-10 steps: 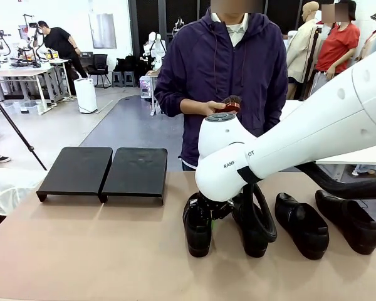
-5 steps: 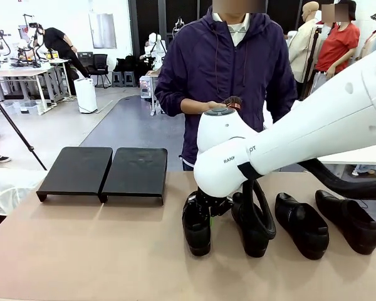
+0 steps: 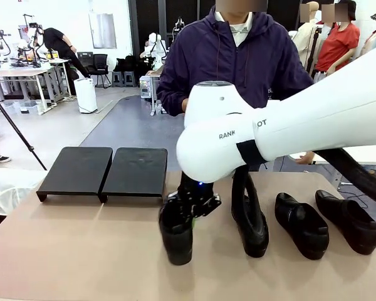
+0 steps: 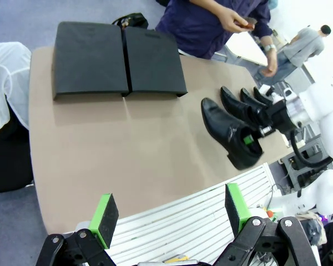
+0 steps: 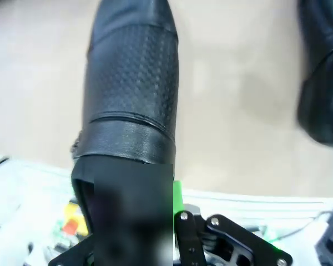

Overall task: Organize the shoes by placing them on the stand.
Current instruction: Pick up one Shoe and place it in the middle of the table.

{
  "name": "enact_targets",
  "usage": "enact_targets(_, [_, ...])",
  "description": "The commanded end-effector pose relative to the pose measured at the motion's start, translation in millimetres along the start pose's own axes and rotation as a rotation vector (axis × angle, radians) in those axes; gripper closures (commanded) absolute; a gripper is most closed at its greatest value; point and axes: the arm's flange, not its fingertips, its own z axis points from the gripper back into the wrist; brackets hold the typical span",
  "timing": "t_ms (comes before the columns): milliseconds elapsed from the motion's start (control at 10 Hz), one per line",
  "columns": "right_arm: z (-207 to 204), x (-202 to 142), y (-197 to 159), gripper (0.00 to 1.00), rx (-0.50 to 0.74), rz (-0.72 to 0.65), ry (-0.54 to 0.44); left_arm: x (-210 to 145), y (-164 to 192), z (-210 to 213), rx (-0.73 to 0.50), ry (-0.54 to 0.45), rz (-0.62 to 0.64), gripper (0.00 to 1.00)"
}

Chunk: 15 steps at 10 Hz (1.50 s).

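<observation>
Right fingers [image 5: 177, 195] pinch the heel end of one black shoe [image 3: 175, 238], a green pad pressed against its collar, the toe tipped down toward the desk [image 3: 81, 251] (whether the toe touches the surface, I cannot tell). My right arm [image 3: 288, 125] reaches in from the right and across the middle, wrist bent downward over the held shoe.

Four shoes in all: the one I hold, and three standing on the desk to its right in a row, toes away from me, the nearest [image 3: 252, 226] just beside my wrist, then the second [image 3: 302, 227] and the third [image 3: 349, 221].

Two flat black platforms make up the stand [image 3: 136, 170], set edge to edge at the far left of the desk; the held shoe hangs in front of its right corner, apart from it.

My left fingers [image 4: 104, 215] are spread wide with nothing between them, held high above the near edge of the desk and looking down across it.

One person in a dark purple jacket [image 3: 232, 63] stands at the far side.
</observation>
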Motion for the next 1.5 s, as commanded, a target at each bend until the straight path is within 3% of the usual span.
enact_targets(0, [-1.6, -13.5, 16.2, 1.0, 0.04, 0.076, 0.02, -1.4, 0.6, 1.0, -0.016, -0.006, -0.011, 0.0])
enact_targets(300, [-24.2, -9.5, 82.4, 1.0, 0.081, 0.119, -0.008, -1.4, 0.6, 1.0, -0.016, -0.006, -0.011, 0.0])
enact_targets(500, [-48.3, 1.3, 110.8, 1.0, 0.062, 0.064, -0.01, -1.4, 0.6, 1.0, -0.016, -0.006, -0.011, 0.0])
enact_targets(700, [-69.0, 8.5, 125.0, 1.0, 0.019, 0.0, 0.002, -1.4, 0.6, 1.0, -0.016, -0.006, -0.011, 0.0])
enact_targets(1200, [-97.2, 35.4, 128.8, 1.0, 0.03, -0.137, -0.129, -1.4, 0.6, 1.0, -0.016, -0.006, -0.011, 0.0])
enact_targets(1300, [-103.8, 39.6, 126.6, 1.0, 0.008, -0.134, -0.123, -1.4, 0.6, 1.0, -0.016, -0.006, -0.011, 0.0])
enact_targets(1400, [-98.1, 33.9, 120.2, 1.0, 0.035, -0.088, -0.058, -1.4, 0.6, 1.0, -0.016, -0.006, -0.011, 0.0])
